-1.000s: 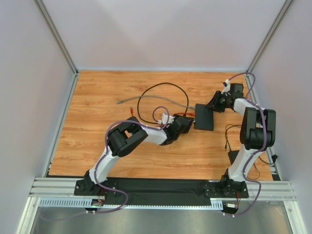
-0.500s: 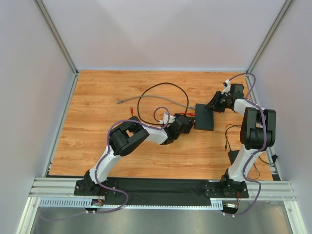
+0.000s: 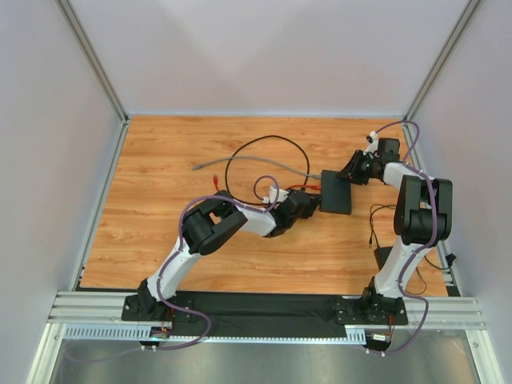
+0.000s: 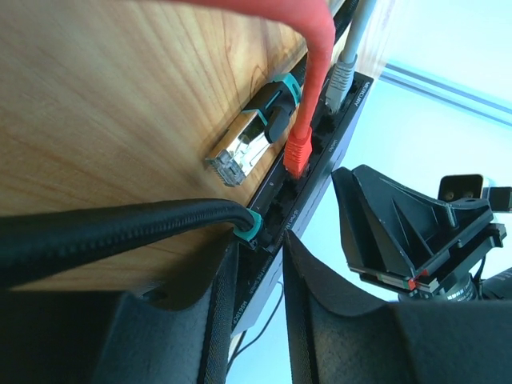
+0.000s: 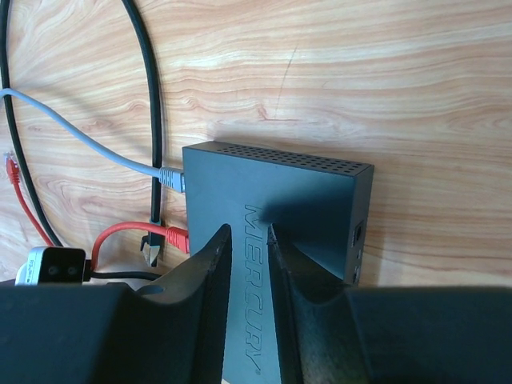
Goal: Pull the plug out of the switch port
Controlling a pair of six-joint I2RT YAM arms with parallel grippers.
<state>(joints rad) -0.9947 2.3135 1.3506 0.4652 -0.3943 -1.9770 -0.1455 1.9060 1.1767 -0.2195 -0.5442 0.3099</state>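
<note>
Left gripper (image 3: 310,202) has crept rightward, closer to the switch (image 3: 336,194) than a sec ago; right gripper (image 5: 250,230) sits as before. Switch lies flat on the table (image 3: 160,232), right of centre, ports facing the left gripper. Step in hand, I'd say: getting hold of the plug (image 4: 246,227), teal collar on a black braided cord (image 4: 104,232), seated in a port; left jaws stand narrow w/ the plug at their mouth; can't tell if the pads bite yet. Right gripper lies over the switch lid, jaws a slit apart, nothing btwn; prob. bracing it. Next: pinch firm, pull straight back along the cord; switch mustn't slide. Neighbours crowd: red plug (image 4: 298,152) & grey plug (image 4: 340,78) seated just beside; loose metal-tipped plug (image 4: 244,148) lies on the wood nearby, could snag.
</note>
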